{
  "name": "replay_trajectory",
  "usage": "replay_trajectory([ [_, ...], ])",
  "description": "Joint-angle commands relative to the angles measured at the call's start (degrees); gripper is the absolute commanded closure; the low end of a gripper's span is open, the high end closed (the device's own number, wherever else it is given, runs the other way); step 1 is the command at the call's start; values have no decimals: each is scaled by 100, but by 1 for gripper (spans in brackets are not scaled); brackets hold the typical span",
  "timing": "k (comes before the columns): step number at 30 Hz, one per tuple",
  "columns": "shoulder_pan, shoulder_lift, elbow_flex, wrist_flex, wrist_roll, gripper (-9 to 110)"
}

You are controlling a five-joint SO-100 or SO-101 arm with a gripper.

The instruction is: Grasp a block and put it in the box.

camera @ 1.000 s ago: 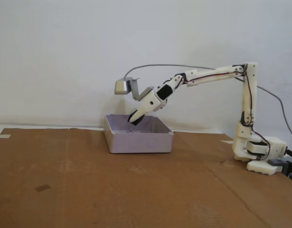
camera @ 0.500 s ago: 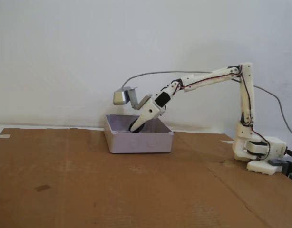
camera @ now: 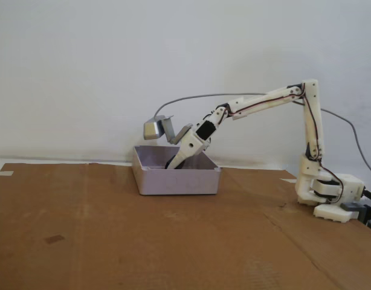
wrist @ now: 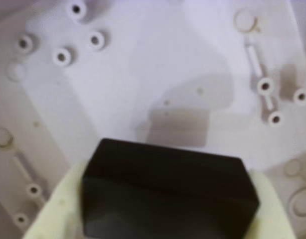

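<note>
Lower only until the block [wrist: 168, 191] sits close above the box [camera: 176, 181] floor, then open the jaws slowly and lift straight up, clear of the walls (studs and slots mould the floor, so expect a tilt on an uneven spot). Gripper [wrist: 165, 211] closed on the block, one pale finger [wrist: 56, 209] pressed to each side in the wrist view, with the block's shadow cast on the floor ahead. In the fixed view, gripper tip dipped below the box rim, near the middle of the box, block's dark edge just visible above the near wall.
</note>
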State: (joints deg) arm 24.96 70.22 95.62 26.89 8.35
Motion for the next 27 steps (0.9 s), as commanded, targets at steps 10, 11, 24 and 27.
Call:
replay_trajectory([
  [10, 26, 237, -141, -202, -26, 80],
  [11, 26, 237, -141, -202, -26, 79],
  [24, 9, 237, -141, -211, -35, 62],
  [27, 18, 237, -141, -220, -44, 62],
])
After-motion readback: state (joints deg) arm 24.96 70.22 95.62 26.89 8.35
